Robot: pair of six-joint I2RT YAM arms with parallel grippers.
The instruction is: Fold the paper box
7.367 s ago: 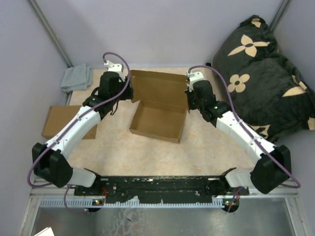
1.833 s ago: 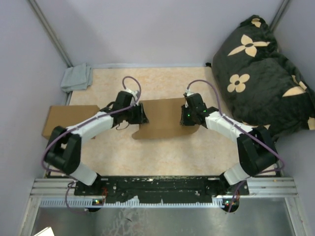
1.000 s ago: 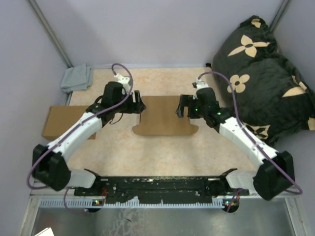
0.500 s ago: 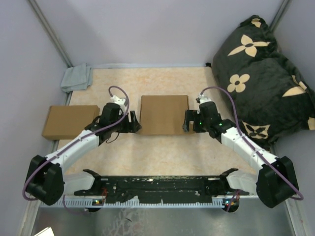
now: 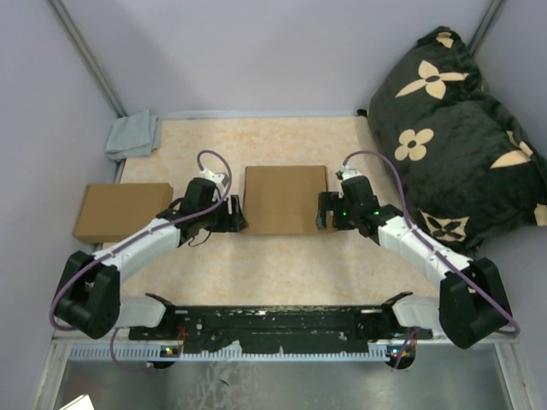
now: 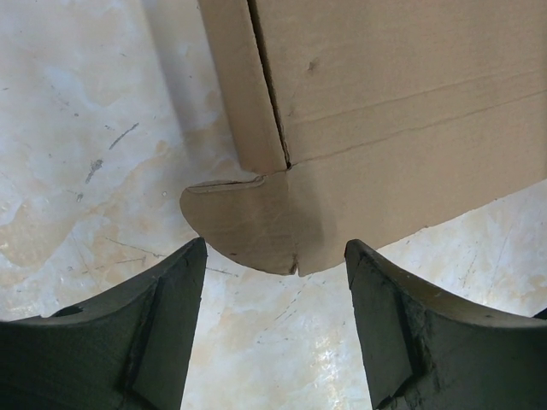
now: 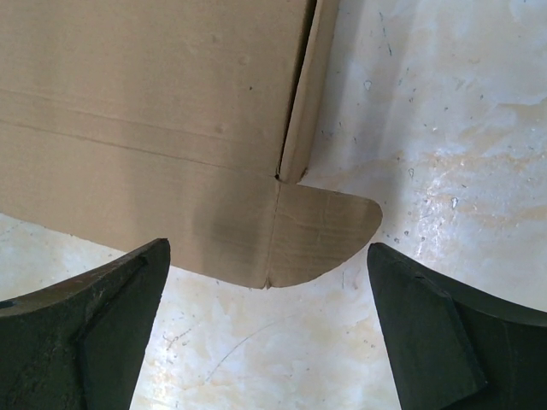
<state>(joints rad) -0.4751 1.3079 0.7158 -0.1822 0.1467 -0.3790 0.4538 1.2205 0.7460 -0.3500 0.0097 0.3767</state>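
Left wrist and right wrist crop the paper box [image 5: 285,199] to its tabbed near corners; we see it closed on the table [image 5: 282,260], left end effector [image 5: 232,215] and right end effector [image 5: 324,212] spread wide beside them.

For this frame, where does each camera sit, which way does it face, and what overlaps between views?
Top external: above and behind the bases, facing down at the table and paper box; left arm and right arm show whole.
Left wrist: on that arm, facing down past the open left pincer at one rounded tab.
Right wrist: likewise, open right pincer, the opposite tab.
Shared: all three show the paper box.
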